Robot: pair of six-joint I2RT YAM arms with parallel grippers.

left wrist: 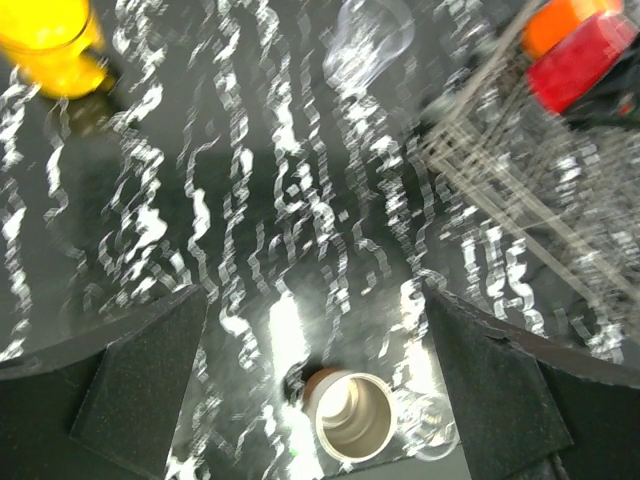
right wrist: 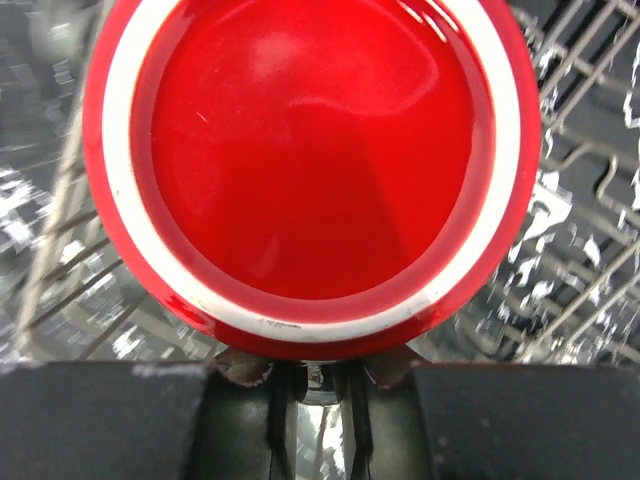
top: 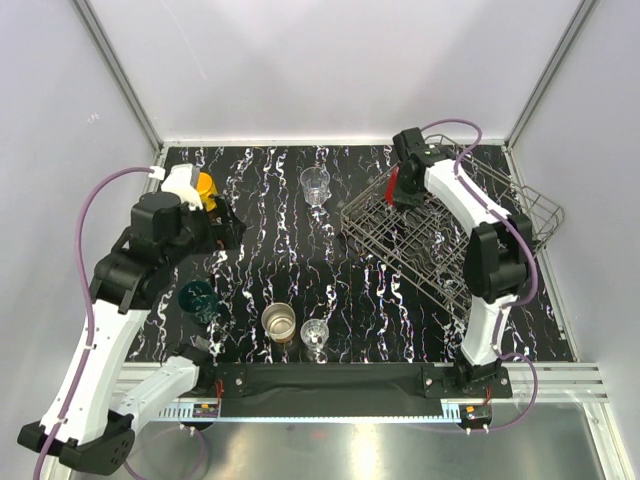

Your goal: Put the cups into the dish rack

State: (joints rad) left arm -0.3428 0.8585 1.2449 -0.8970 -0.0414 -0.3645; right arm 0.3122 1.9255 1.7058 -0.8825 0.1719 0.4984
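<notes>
My right gripper [top: 402, 180] is shut on the red mug [top: 392, 188] and holds it over the far-left corner of the grey wire dish rack [top: 440, 250]. In the right wrist view the red mug [right wrist: 305, 170] fills the frame, with my gripper [right wrist: 318, 375] closed at its lower edge. My left gripper [top: 228, 228] is open and empty above the table, its fingers [left wrist: 150, 370] wide apart. The yellow mug [top: 205, 187] stands behind it. A teal cup [top: 198, 298], a brown-and-cream cup [top: 279, 322] and a clear glass [top: 314, 335] stand near the front. Another clear glass [top: 315, 185] stands far centre. An orange mug [left wrist: 562, 20] shows behind the red one.
The rack's side basket [top: 535, 212] juts out at the far right. White walls and metal frame posts enclose the black marbled table [top: 290, 260]. The arm bases and a black mat lie along the near edge.
</notes>
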